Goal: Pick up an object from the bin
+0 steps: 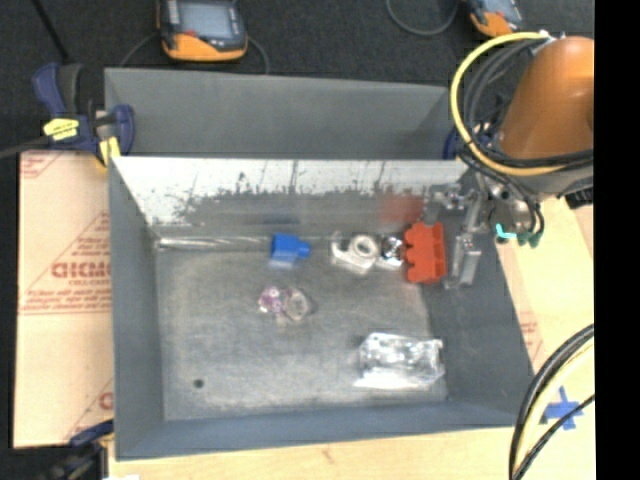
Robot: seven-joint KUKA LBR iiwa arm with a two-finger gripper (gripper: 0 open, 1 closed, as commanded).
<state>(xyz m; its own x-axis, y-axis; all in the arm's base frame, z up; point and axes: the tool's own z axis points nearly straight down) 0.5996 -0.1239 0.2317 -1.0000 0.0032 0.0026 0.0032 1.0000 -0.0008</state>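
Observation:
My gripper [466,264] hangs low at the bin's right side, close to the right wall. Just to its left, touching or nearly touching it, lies a red blocky plastic piece [423,253] on the bin floor. Whether the red piece is inside the gripper cannot be made out. A small white and silver roll-shaped thing [355,252] sits directly left of the red piece, right against it.
A small blue block [289,249] lies near the back wall, left of centre. A clear, pinkish trinket [283,303] rests mid-floor. A crinkled clear packet [400,360] lies near the front right. The arm with its orange cover and cables comes in over the right rim.

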